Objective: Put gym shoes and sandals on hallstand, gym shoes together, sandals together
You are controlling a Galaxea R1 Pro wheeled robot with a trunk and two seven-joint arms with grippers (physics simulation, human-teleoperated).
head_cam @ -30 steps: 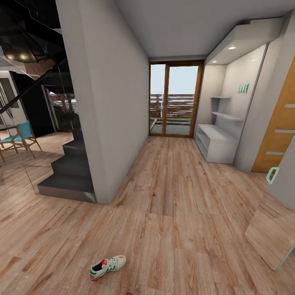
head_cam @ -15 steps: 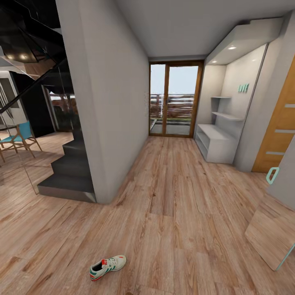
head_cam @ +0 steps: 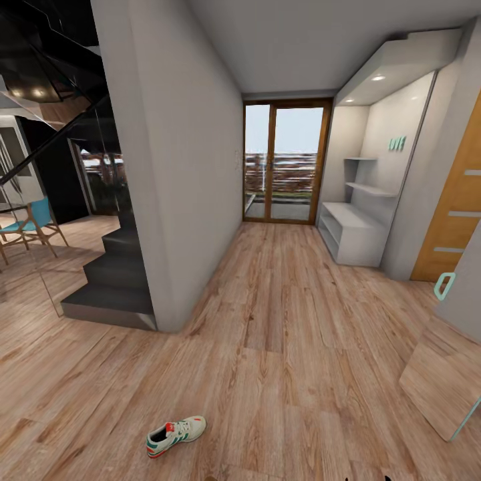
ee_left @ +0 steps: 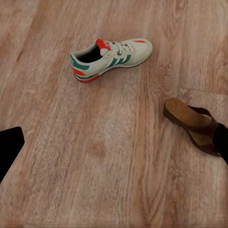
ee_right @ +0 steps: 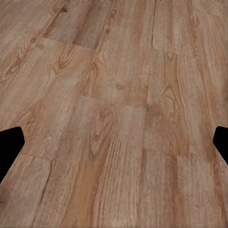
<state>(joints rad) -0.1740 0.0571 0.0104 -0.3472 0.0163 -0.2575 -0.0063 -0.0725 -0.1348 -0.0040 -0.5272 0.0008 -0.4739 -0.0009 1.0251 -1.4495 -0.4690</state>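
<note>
Corridor floor [head_cam: 280,347]: light wood-grain planks, running from the foreground to a glazed door [head_cam: 287,160] at the far end. Grey partition wall [head_cam: 174,167] along the left side, dark staircase [head_cam: 110,280] beyond it. Hallstand [head_cam: 354,234]: low light-grey unit against the right wall near the far end, flat top bare, floating shelves [head_cam: 367,180] above. Orange door [head_cam: 457,207] nearer on the right side.

One gym shoe [head_cam: 175,435] upright on the floor in the near left foreground, well apart from the hallstand; also seen in the left wrist view [ee_left: 110,58], off-white with green stripes and red accents. One sandal [ee_left: 192,124], dark brown, lying on the planks near that shoe but not touching it, partly cut off behind a dark fingertip.

Left gripper [ee_left: 114,142]: fingertips far apart at opposite frame edges, spread wide, holding nothing, above the floor. Right gripper [ee_right: 114,142]: likewise spread wide, holding nothing, over bare planks [ee_right: 118,109].
</note>
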